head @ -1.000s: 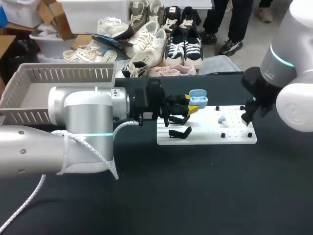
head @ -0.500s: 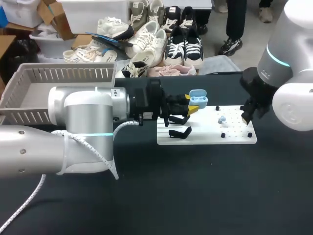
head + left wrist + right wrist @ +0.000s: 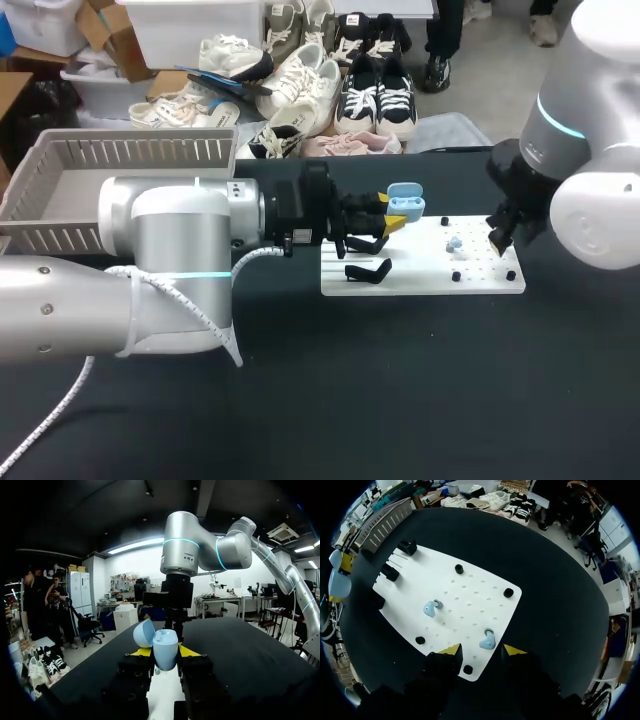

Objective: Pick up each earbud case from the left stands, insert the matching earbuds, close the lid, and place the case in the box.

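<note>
My left gripper (image 3: 393, 215) is shut on a light blue earbud case (image 3: 405, 203) held above the white board's (image 3: 420, 275) left part. Its lid (image 3: 144, 632) stands open, and the case body (image 3: 165, 649) is pinched between the yellow tips. My right gripper (image 3: 497, 240) hangs over the board's right end, half open. One blue earbud (image 3: 487, 641) lies on the board just ahead of it, between the lines of its fingers and untouched. A second earbud (image 3: 430, 608) lies nearer the board's middle. The case (image 3: 337, 585) shows past the board's far end.
Black stands (image 3: 368, 270) sit on the board's left end, and small black pegs (image 3: 508, 592) dot its corners. A grey slatted basket (image 3: 60, 190) stands at the table's back left. Dark tabletop spreads in front of the board.
My right gripper has shifted a little to the left over the board's right end. The left arm and the case have not moved.
</note>
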